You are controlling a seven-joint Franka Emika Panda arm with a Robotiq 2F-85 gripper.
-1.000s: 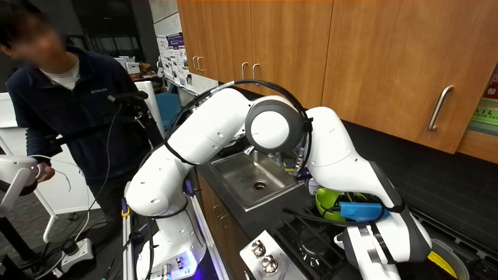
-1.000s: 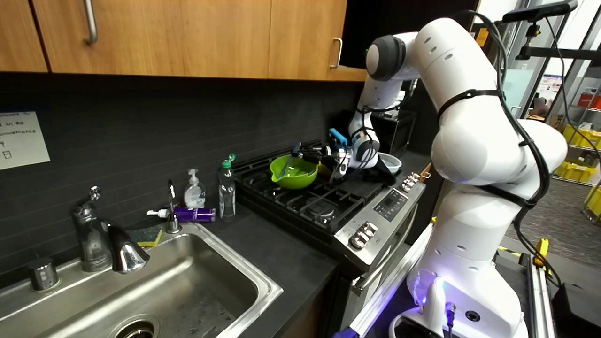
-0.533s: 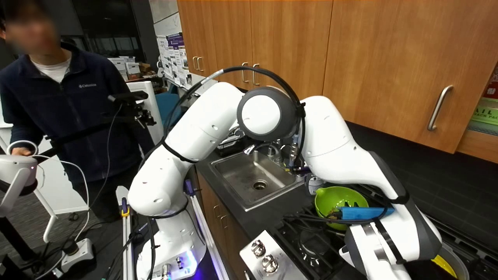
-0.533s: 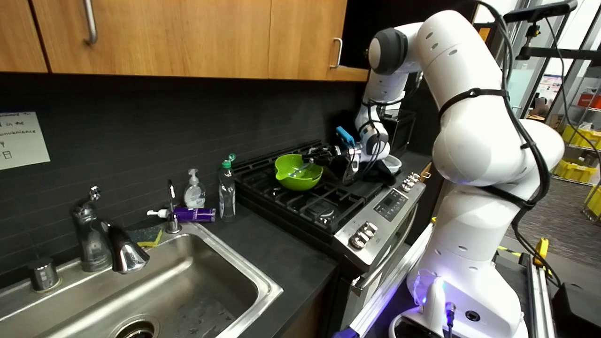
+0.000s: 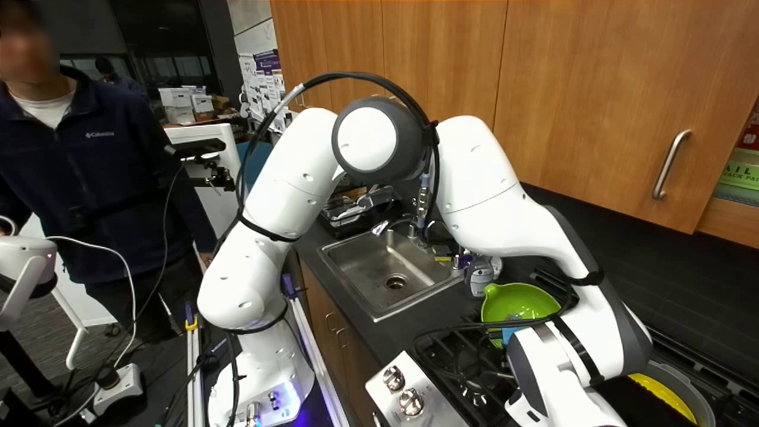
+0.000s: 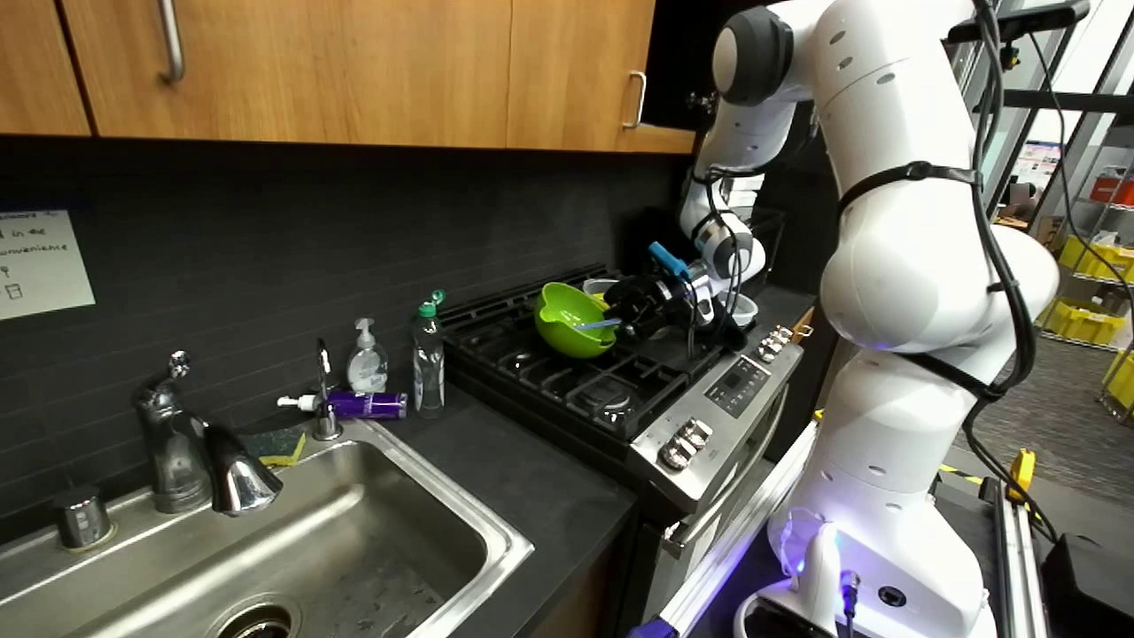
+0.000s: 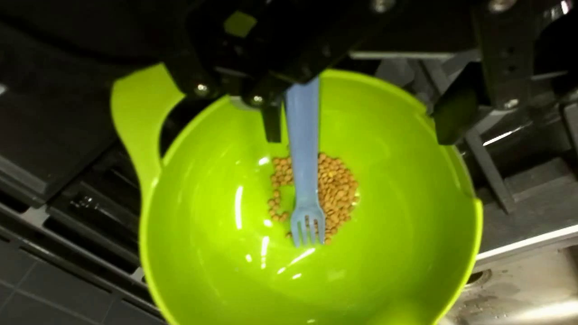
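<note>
- Orange-brown wooden cabinets (image 6: 310, 71) with metal pull handles hang along the wall in both exterior views.
- A white jointed robot arm (image 6: 895, 239), strapped with black cables, rises from its base and bends down over a stainless-steel and black gas stove (image 6: 718, 399).
- A person in a dark navy zip jacket (image 5: 83, 172) stands at the edge of an exterior view.
- The flat, dark grey surface (image 6: 532, 470) lies between the stove and a rectangular stainless-steel sink (image 6: 390, 532).
- A bright green round plastic bowl (image 7: 397, 203) with a handle on its rim rests on the stove's black grates; in an exterior view it seems to lean toward the black two-fingered tool (image 7: 361, 133).
- The tool's fingers are spread well apart above the bowl, one just beside the handle of a light blue plastic fork (image 7: 305, 171), the other over the rim farther along.
- A clear bottle with a green cap (image 6: 429, 363) stands upright on the surface, near the stove.
- The fork lies in the bowl, tines over small tan-brown grains (image 7: 336, 194); its upper end is hidden behind the tool, so contact there cannot be told.
- The grains cluster on the bowl's bottom, beneath and around the fork.
</note>
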